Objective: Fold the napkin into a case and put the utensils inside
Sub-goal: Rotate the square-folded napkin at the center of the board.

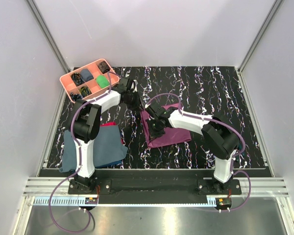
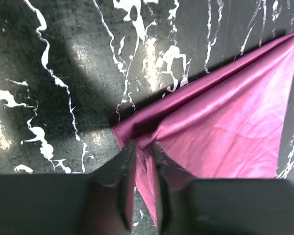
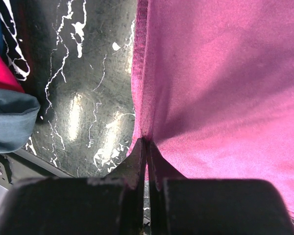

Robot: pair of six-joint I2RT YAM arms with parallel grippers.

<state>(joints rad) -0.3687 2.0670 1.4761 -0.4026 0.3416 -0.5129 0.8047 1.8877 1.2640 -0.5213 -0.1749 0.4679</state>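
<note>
The plum-purple napkin (image 1: 170, 133) lies partly folded on the black marbled table, right of centre. My left gripper (image 1: 134, 102) is at its far left corner. In the left wrist view that gripper (image 2: 144, 144) is narrowed onto a raised ridge of the napkin (image 2: 225, 127), with cloth between its fingers. My right gripper (image 1: 156, 129) is at the napkin's left edge. In the right wrist view it (image 3: 147, 142) is shut on the hem of the napkin (image 3: 225, 88), which is puckered at the tips. No utensils are in view. The cloth has no pouch shape.
A pink compartment tray (image 1: 68, 83) with small items stands at the far left corner of the table. A slate-blue cloth (image 1: 98, 147) with a red cloth (image 1: 110, 126) under it lies near the left arm's base; both, the blue cloth (image 3: 10, 122) and the red cloth (image 3: 0, 68), show at the right wrist view's left edge.
</note>
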